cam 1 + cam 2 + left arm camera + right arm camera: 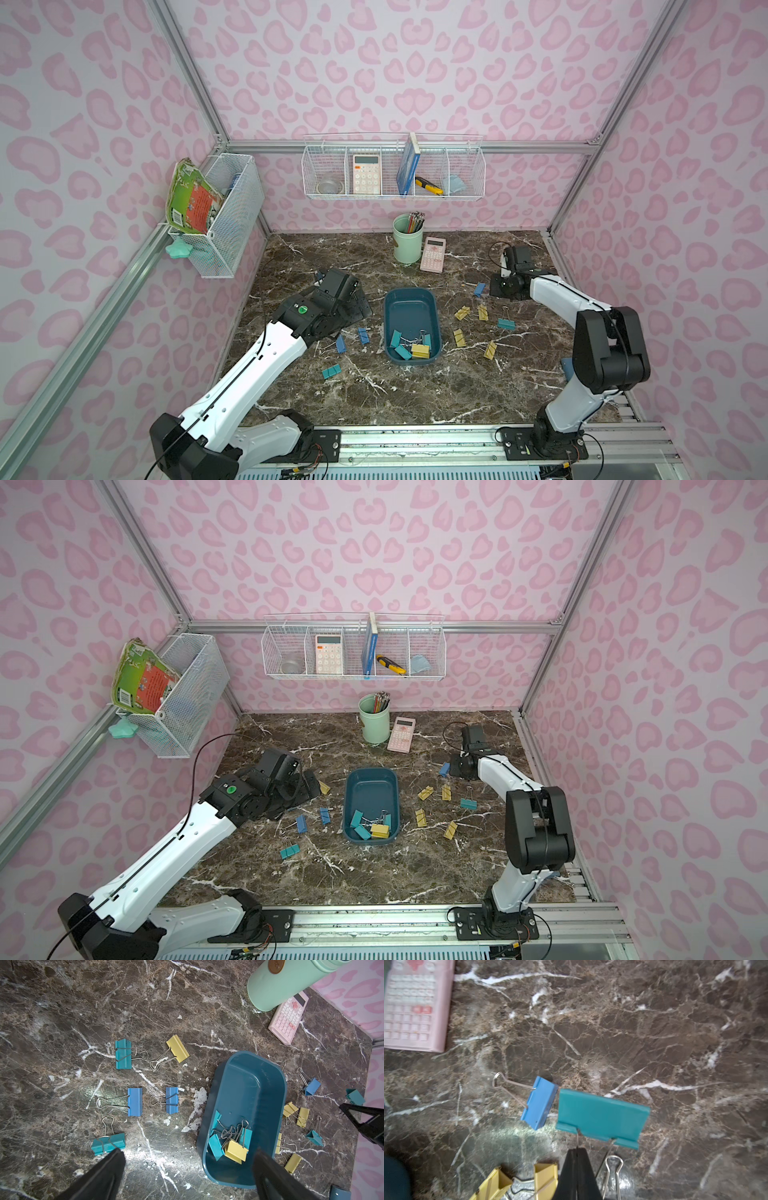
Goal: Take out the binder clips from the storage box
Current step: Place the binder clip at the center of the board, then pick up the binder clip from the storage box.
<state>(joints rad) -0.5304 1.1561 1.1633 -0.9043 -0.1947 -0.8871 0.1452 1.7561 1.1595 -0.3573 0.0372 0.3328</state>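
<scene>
I can read nothing for certain: the brown round badge (276, 966) on the mint-green cylindrical cup (274, 991) is cut off, and the flat pink calculator's (287, 1018) keys blur.

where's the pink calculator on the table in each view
Top view: calculator at the back, right of the cup.
Top view: calculator same spot, by the cup.
Left wrist: calculator beside the cup, beyond the box.
Right wrist: calculator cut off, blurred.
Shared landmark: the blue clip nearest it.
</scene>
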